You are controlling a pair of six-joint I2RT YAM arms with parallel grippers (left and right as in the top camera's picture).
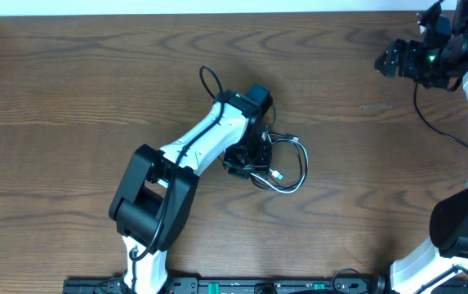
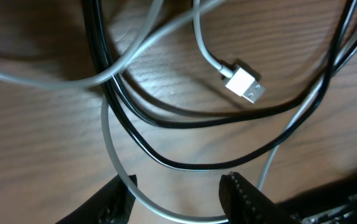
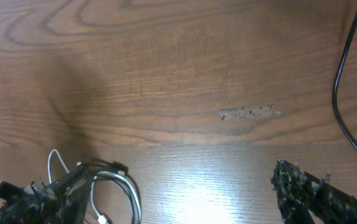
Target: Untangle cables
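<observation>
The cables (image 1: 287, 167) lie near the middle of the table (image 1: 70, 82) as 1 loose bundle. The white cable (image 2: 196, 31) crosses the black cable (image 2: 94, 31) several times, so I judge the untangling hardly begun. The left end effector (image 2: 178, 196) is released, its 2 fingers on either side of the white cable. The right end effector (image 1: 393, 59) is released too, well apart and empty. The bundle is almost round, with no clear long axis. The white plug (image 2: 245, 86) points to the lower right in the left wrist view.

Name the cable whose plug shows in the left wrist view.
The thin white cable: its metal-tipped plug lies on the wooden table; the thin black cable shows only loops.
</observation>
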